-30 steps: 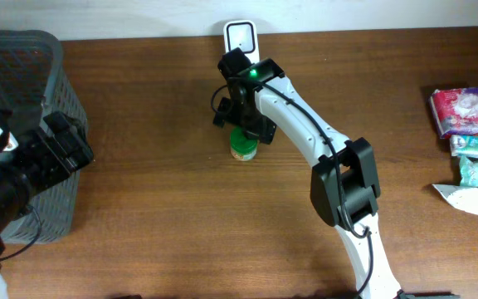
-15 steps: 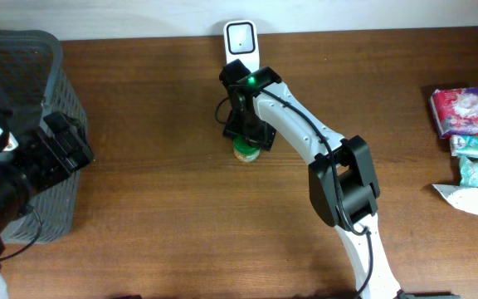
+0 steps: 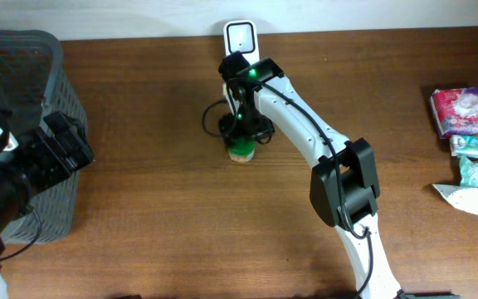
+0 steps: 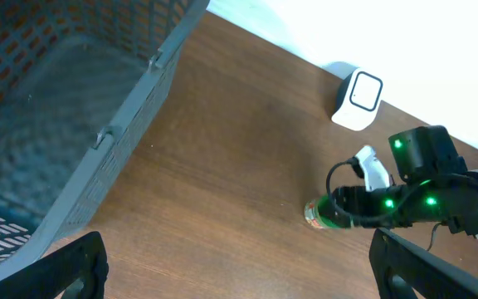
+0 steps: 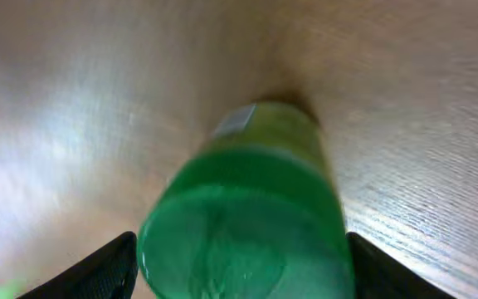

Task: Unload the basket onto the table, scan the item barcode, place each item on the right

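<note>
While the right pincer [image 3: 241,133] is gripping the green bottle [image 3: 241,152], the bottle is resting on the brown desk [image 3: 156,216] just in front of the white scanner [image 3: 241,37], near it but not touching it. Seen from the right wrist, the two fingers [image 5: 98,270] are pressing against opposite sides of the bottle's green cap end, spread only to its width, and a small pale label patch [image 5: 235,120] is showing on the bottle's side lower down. Whether a barcode is facing the scanner cannot be told. The left pincer [image 4: 237,249] is hovering beside the basket [image 3: 23,75] with its jaws standing fully apart and holding nothing; its dark fingers [image 4: 65,274] are framing the lower corners of the left wrist view. The basket, grey and meshed, is sitting at the far left of the desk. Several small packets [image 3: 465,112] are lying together at the far right edge, well apart from the bottle. Green indicator lights [image 3: 256,72] are glowing on the right arm's wrist, between the scanner and the bottle
</note>
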